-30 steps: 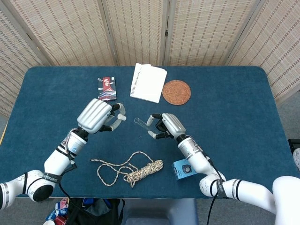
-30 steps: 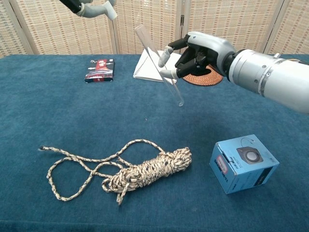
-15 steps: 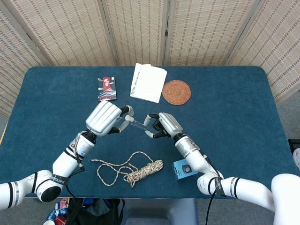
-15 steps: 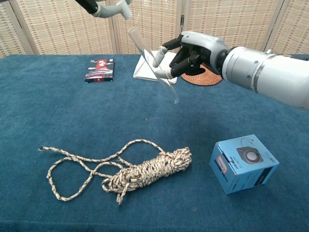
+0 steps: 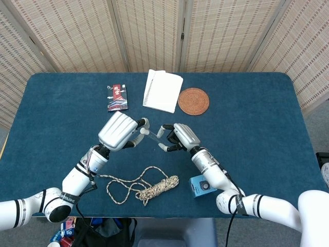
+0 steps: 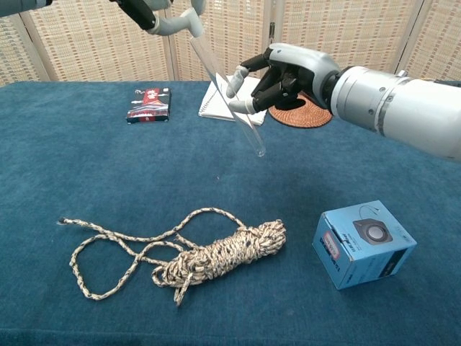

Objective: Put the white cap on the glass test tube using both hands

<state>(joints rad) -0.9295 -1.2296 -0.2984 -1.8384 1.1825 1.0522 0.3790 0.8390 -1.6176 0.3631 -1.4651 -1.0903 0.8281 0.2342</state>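
Above the blue worktop (image 6: 86, 166), R hand (image 6: 284, 76) holds the glass test tube (image 6: 230, 101) tilted, its upper end meeting the white cap (image 6: 191, 19) pinched by L hand (image 5: 119, 130). Rope (image 6: 194, 252) and blue box (image 6: 362, 243) lie below; notebook (image 5: 162, 90), coaster (image 5: 193, 101), card pack (image 5: 117, 97) behind. Cap seating unclear; L hand cropped in chest view

One test tube (image 6: 229, 95), one white cap (image 6: 193, 21), one rope (image 6: 189, 254), one blue box (image 6: 363, 243), one notebook (image 5: 162, 90), one coaster (image 5: 193, 101), one small packet (image 5: 117, 97).

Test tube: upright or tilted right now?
Tilted. In the chest view the glass test tube slants from the left hand down to its rounded end, gripped mid-length by the right hand.
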